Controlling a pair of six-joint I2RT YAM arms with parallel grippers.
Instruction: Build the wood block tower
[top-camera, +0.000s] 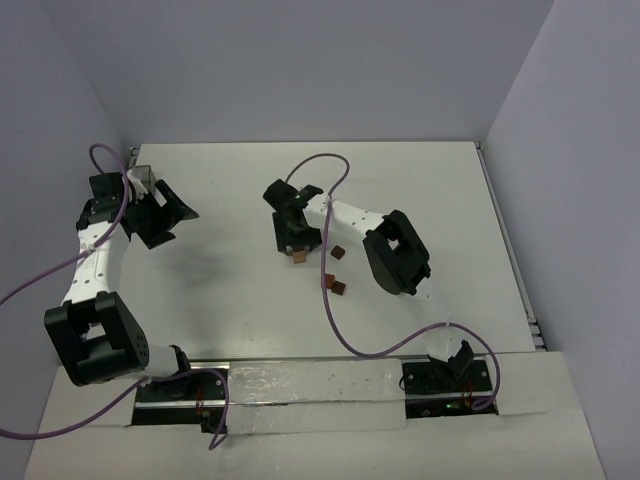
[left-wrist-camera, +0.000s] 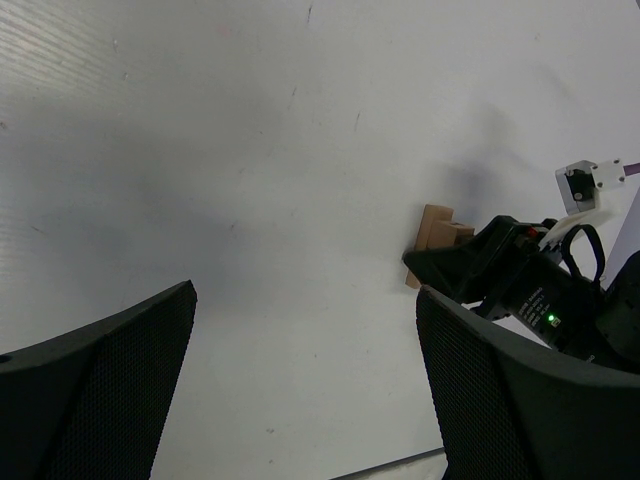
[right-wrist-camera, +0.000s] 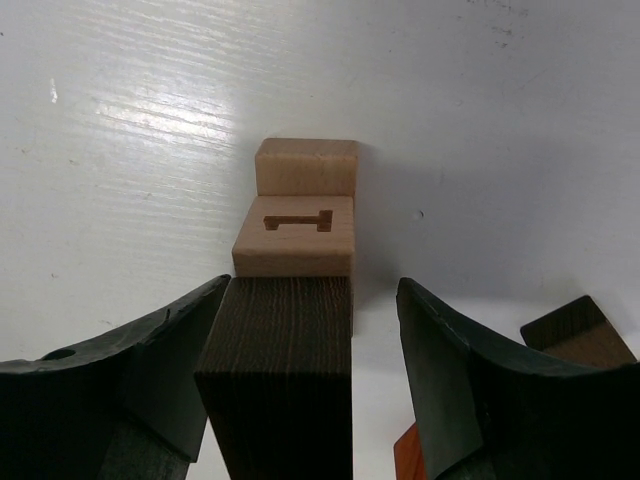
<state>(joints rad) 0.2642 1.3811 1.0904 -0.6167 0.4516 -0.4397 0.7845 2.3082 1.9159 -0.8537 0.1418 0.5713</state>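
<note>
Jaws on the right gripper (right-wrist-camera: 313, 290) are spread apart, not clamped, with a dark brown block (right-wrist-camera: 280, 380) sitting between them. In its wrist view, the finger (right-wrist-camera: 150, 370) on the left looks like it's up against the block's side. There's a sliver of white table (right-wrist-camera: 120, 130) showing between the block and the other finger though, so nothing's pinched.

The wood block tower (right-wrist-camera: 297, 235) is right off those fingertips. It's a light tan block with a slot cut in its face, touching the far end of the dark one, and a second tan block (right-wrist-camera: 305, 165) touches it just beyond. Honestly can't tell from that view how much is stacked and how much is lying in a row.

Just outside the other finger there's a loose dark block (right-wrist-camera: 575, 335), and a corner of a reddish one (right-wrist-camera: 405, 455) peeks out low beside that same finger.

The left gripper (left-wrist-camera: 305, 290) is wide open with nothing in it, hanging over bare table well apart from the tower. From its own camera the tan blocks show up way off past one fingertip, partly hidden behind the right gripper. A greyish see-through box (top-camera: 143, 180) sits just behind it in the top view.
</note>
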